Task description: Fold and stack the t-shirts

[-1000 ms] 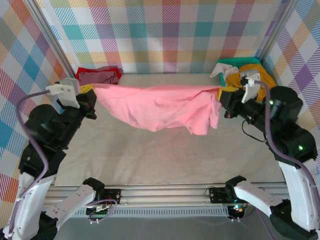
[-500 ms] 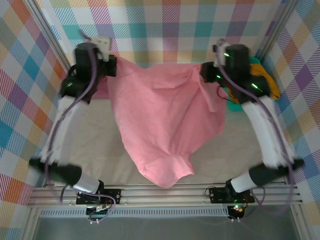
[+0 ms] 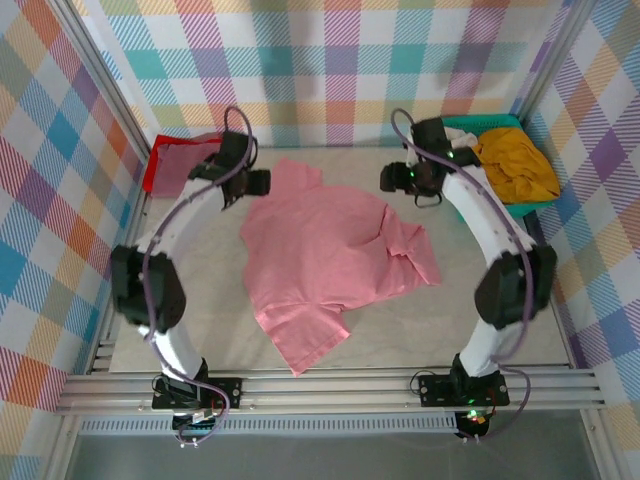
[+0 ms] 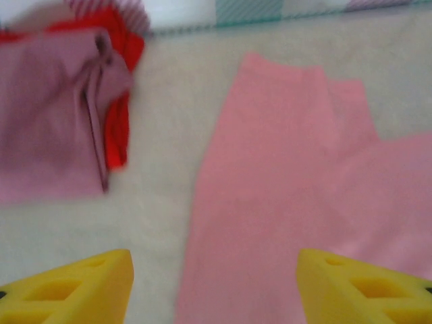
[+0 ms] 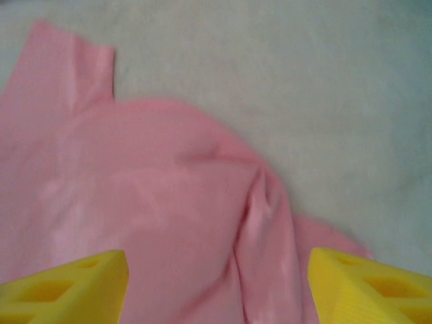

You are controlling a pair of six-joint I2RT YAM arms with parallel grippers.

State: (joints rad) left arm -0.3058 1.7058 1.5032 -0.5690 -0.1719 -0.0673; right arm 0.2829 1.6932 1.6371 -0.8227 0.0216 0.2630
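The salmon-pink soft cloth short-sleeved t-shirt (image 3: 330, 255) lies spread out and somewhat rumpled on the pale grey table (image 3: 200, 300), between the two grippers and reaching from them back toward the arm bases. The left gripper (image 3: 258, 183) is over the shirt's far left edge, its yellow fingers (image 4: 74, 287) wide apart with nothing between them. Ahead of it and to its left, apart from the pink shirt, a folded dull maroon t-shirt (image 4: 47, 121) lies on top of a red t-shirt (image 4: 121, 135). The right gripper (image 3: 388, 180) is over the shirt's far right edge, likewise spread wide and empty, with pink cloth beneath it. Off to that gripper's right, a crumpled mustard-yellow t-shirt (image 3: 515, 165) sits in a teal plastic basket (image 3: 470, 122).
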